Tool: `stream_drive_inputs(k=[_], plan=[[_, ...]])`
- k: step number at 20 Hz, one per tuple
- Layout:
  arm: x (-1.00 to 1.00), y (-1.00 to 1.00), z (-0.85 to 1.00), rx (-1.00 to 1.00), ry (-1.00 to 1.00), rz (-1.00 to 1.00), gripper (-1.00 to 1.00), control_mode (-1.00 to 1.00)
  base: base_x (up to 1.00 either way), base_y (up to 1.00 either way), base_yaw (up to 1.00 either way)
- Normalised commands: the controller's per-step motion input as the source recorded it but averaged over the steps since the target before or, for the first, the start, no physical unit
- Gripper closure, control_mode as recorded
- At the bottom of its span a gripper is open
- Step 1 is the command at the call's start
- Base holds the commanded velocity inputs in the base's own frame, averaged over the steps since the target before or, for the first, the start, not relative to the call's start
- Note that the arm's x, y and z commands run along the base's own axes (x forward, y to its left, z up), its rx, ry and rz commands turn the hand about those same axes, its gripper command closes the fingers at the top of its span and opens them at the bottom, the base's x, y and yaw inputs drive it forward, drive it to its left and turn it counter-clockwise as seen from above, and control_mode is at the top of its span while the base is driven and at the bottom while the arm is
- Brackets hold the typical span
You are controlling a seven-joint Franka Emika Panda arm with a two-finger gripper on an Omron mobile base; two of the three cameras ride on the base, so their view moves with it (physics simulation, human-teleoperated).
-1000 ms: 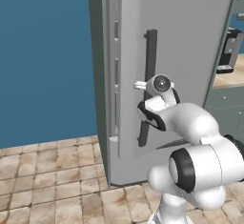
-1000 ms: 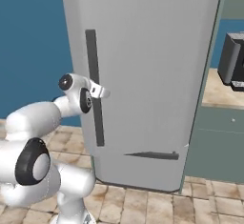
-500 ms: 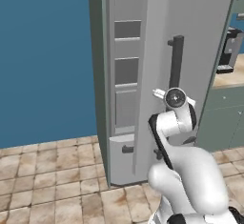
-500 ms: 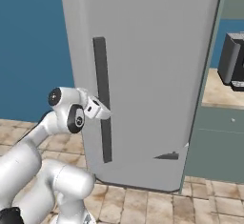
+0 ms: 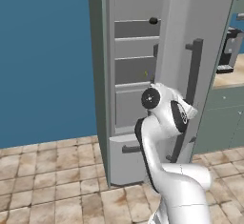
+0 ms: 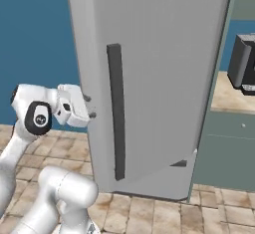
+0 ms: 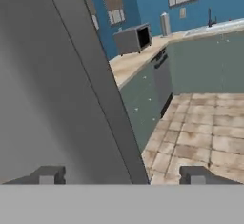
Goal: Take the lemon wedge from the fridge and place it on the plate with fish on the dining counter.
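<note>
Fridge (image 5: 190,23) door swung wider, lemon wedge (image 5: 146,74) inside, beyond end effector (image 6: 90,107)

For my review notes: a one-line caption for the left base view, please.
Fridge door swung partly open, shelves exposed, arm reaching past the door edge.

Arm (image 5: 164,170) is showing as glossy white rounded segments, fat tubes with bulbous elbows. Dark joint rings are sitting between the links, with round black caps with small pale centre marks showing on the joint sides. Hand block (image 6: 72,112) is showing white, boxy, with dark grey insets. Gripper (image 7: 124,175) is showing two small dark grey square finger tips (image 7: 47,175), each with a lighter pad face.
</note>
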Motion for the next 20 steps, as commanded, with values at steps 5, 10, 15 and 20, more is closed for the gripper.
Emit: stream_drive_inputs(k=[5,10,15,20], plan=[[0.07,0.87,0.38,-0.17,0.28,-0.65,-1.00,-1.00,0.00,0.00,0.00],[0.44,0.15,0.04,-0.09,0.28,-0.57,-1.00,-1.00,0.00,0.00,0.00],[0.64,0.00,0.02,0.00,0.16,-0.09,-1.00,-1.00,0.00,0.00,0.00],[0.30,0.03,0.00,-0.03,0.04,0.00,-1.00,-1.00,0.00,0.00,0.00]])
